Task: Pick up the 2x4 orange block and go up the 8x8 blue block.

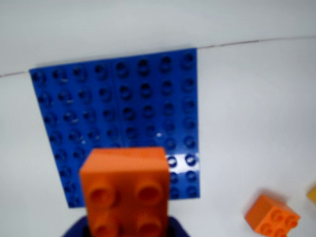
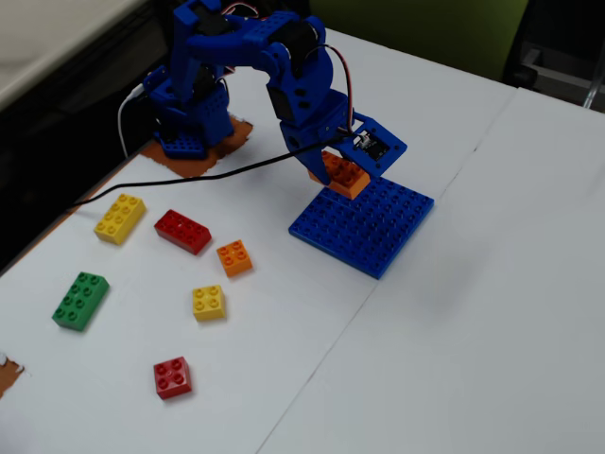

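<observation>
My gripper (image 1: 126, 232) is shut on the 2x4 orange block (image 1: 126, 190), which fills the bottom middle of the wrist view; only blue finger edges show on either side of it. Beyond it the 8x8 blue block (image 1: 118, 108) lies flat on the white table. In the fixed view the gripper (image 2: 336, 170) holds the orange block (image 2: 346, 176) over the far left edge of the blue plate (image 2: 373, 227). The brick does not touch the plate.
A small square orange brick (image 1: 271, 217) (image 2: 233, 257) lies on the table near the plate. In the fixed view, loose bricks lie to the left: red oblong (image 2: 183, 231), yellow oblong (image 2: 120, 218), green (image 2: 80, 300), small yellow (image 2: 208, 303), small red (image 2: 172, 376). A black cable (image 2: 189, 175) crosses there.
</observation>
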Controlling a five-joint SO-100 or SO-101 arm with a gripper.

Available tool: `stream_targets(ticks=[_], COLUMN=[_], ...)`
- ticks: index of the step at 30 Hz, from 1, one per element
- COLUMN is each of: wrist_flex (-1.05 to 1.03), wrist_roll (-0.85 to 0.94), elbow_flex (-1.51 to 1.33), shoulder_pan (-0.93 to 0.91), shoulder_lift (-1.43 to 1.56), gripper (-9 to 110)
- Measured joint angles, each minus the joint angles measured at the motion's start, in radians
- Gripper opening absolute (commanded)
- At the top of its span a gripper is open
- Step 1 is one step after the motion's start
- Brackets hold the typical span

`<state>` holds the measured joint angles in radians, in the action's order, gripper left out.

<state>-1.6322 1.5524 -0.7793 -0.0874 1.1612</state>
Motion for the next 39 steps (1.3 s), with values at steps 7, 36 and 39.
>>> stream_targets(ticks=[7,36,39], wrist_flex=[0.000,0.000,0.000], wrist_roll=[0.000,0.023,0.023], elbow_flex=[0.000,0.000,0.000], shoulder_pan=[0.000,0.003,0.003], shoulder_lift=[0.000,-0.009,-0.009], gripper=[0,0,0])
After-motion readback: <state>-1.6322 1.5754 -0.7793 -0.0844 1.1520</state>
